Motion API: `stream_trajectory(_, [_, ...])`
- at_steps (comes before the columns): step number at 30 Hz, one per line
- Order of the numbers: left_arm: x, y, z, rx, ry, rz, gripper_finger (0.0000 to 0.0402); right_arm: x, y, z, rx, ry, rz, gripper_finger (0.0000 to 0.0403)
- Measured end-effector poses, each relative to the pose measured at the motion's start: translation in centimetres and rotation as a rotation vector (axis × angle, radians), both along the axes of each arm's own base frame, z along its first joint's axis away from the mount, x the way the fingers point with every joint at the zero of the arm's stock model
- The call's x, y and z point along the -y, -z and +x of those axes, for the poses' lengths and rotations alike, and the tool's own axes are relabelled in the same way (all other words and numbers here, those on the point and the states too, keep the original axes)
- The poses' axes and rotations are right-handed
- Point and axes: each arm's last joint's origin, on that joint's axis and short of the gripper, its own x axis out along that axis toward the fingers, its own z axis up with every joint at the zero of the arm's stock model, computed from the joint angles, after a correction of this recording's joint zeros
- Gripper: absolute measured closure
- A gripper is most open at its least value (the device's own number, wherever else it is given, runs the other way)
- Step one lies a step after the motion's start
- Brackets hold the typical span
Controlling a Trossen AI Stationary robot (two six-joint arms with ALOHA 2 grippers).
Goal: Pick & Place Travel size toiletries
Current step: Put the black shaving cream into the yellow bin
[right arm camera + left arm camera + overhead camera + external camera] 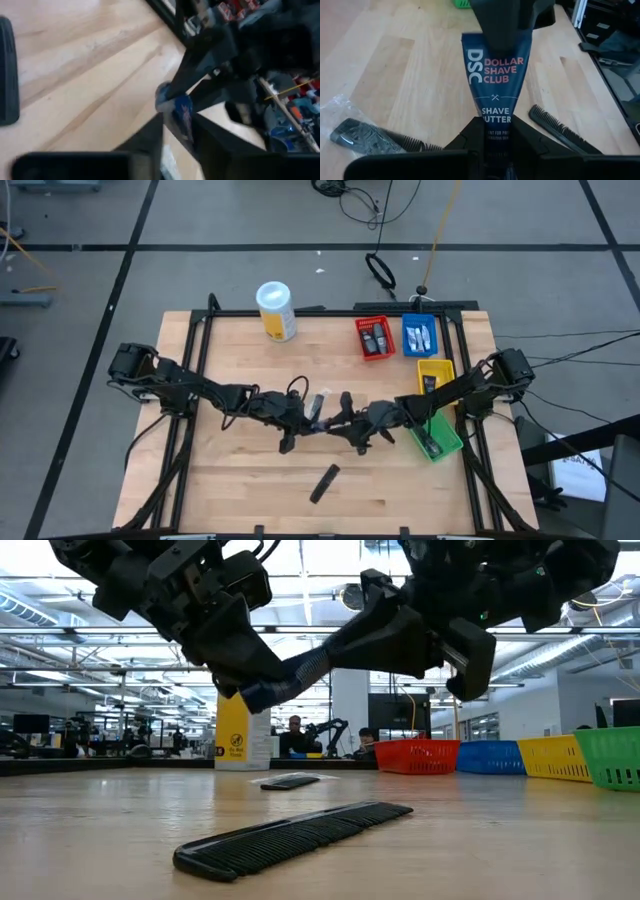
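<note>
Midair, left gripper's fingers (470,135) tight on one dark blue tube (496,75), right gripper's still closing on its other end.

Dark blue tube (496,82) printed "DSC", "DOLLAR SHAVE CLUB", "SHAVE", partly hidden "UTTER"

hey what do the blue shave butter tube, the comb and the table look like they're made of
Shave butter tube: likely soft plastic, dark blue with a satin sheen and printed lettering; it flattens toward one end.
Comb: probably hard black plastic, fine even teeth, dull gloss.
Table: wood, going by the pale jointed strips and grain, with a smooth, lightly sealed look.
</note>
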Motion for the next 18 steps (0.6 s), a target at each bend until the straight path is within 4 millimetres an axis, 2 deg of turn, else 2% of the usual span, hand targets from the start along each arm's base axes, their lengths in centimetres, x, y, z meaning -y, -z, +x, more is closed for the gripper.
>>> stream_trajectory(3, [-0.1,-0.2,0.1,0.026,-0.001,0.022,0.0339,-0.1,0.4,-0.2,-0.040,0.046,0.002,0.0373])
stream_trajectory(5, [-0.2,-0.4,0.2,0.055,-0.005,0.021,0.0330,-0.3,0.5,-0.3,-0.054,0.111,0.054,0.0392])
stream_trajectory(8, [-0.6,-1.5,0.8,0.175,0.015,-0.017,0.0295,-0.7,0.9,-0.6,-0.110,0.160,0.182,0.0392])
stream_trajectory(12, [-1.2,-2.8,1.2,0.298,0.104,-0.076,0.0218,-2.5,1.8,-1.9,-0.244,0.178,0.239,0.0400])
stream_trajectory(15, [-1.3,-3.1,1.3,0.336,0.122,-0.086,0.0166,-4.1,1.0,-3.6,-0.288,0.237,0.265,0.0400])
stream_trajectory(18, [-1.0,-2.8,1.2,0.303,0.122,-0.062,0.0135,-5.1,-0.8,-6.2,-0.289,0.372,0.269,0.0401])
